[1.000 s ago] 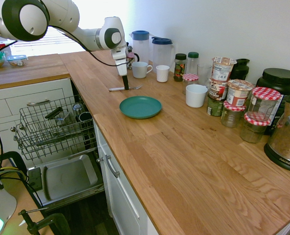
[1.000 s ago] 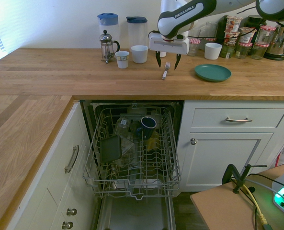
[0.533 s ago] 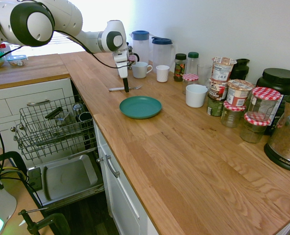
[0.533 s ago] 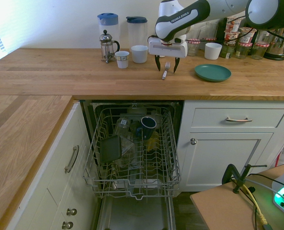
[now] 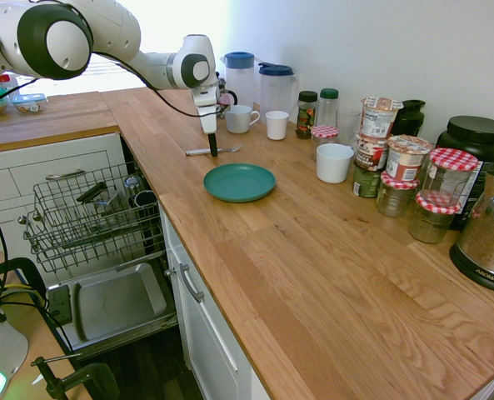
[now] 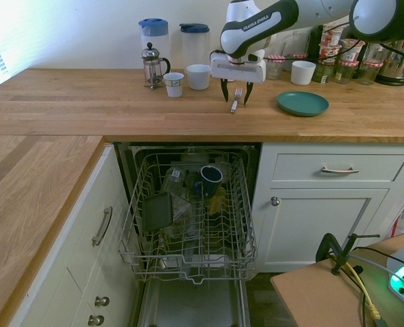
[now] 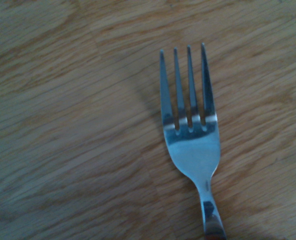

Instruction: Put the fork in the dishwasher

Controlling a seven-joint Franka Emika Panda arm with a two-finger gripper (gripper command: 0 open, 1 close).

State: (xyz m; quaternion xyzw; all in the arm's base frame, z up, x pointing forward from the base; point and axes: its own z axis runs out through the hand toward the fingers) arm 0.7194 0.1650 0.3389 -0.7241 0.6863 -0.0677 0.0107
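Fork, slim all-silver metal (image 6: pixel 235 101), lies flat on wooden counter (image 6: pixel 120 109), ungrasped | my gripper (image 6: pixel 235 92) straddles it, fingers spread | grasp, carry, placing in grey wire-rack dishwasher (image 6: pixel 188 218) all remain

Silver fork (image 7: pixel 191 145); teal plate (image 5: pixel 239 182); red-white checked jar lids (image 5: pixel 454 158); grey dishwasher (image 6: pixel 191 218) rack.
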